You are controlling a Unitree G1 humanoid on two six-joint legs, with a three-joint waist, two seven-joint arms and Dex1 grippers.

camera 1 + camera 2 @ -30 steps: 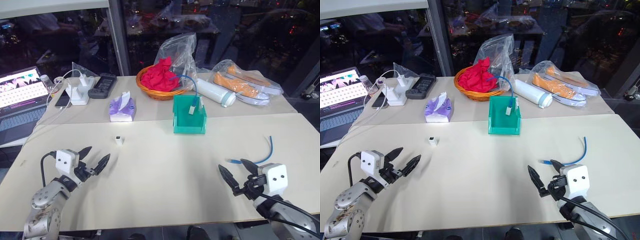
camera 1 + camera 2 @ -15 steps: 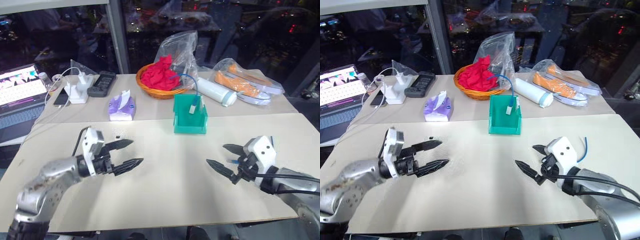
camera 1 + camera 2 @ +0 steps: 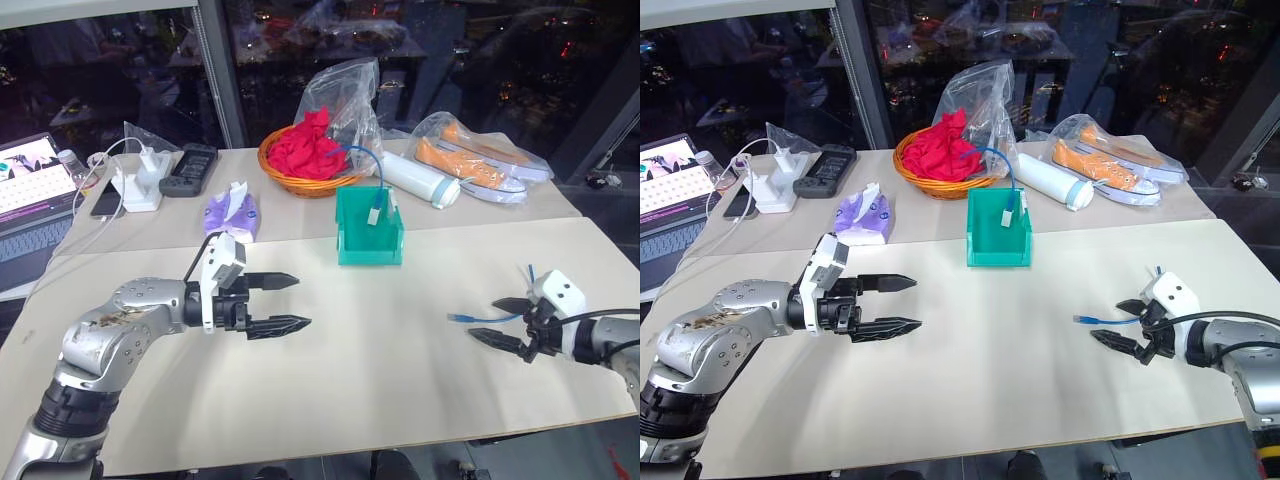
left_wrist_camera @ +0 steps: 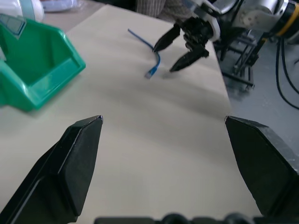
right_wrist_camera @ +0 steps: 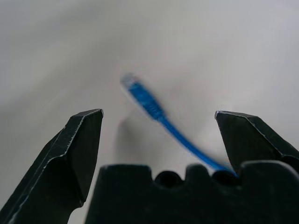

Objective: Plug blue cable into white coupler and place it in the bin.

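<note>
**Both arms up over the desk, fingers spread, cable lying free**

I see my left gripper hanging above the desk at about 9 o'clock from the desk's middle, pointing across toward the right side. Its two black fingers stand wide apart with nothing between them.

My right gripper sits low near the desk's right edge, at roughly 3 o'clock, aimed back toward the middle. Its fingers are spread too, empty. In the right wrist view the blue cable runs out between them across the desk top, its plug end pointing away from the wrist; I cannot tell whether either finger touches it.

From the head view, the cable's plug lies just beside the right fingertips, on the side toward the centre, and the cord passes behind the gripper and shows again at the wrist. The left wrist view catches the same cable lying flat in front of the right gripper.

The teal bin stands upright at 12 o'clock from the desk's middle, lowered wall facing me. Another blue cable arches from behind it and drops a plug inside.

I cannot find the white coupler; my left arm covers part of the desk.

Behind the bin sit a woven basket with red cloth, a white tube, bagged shoes, a tissue pack, a remote, chargers and a laptop.
</note>
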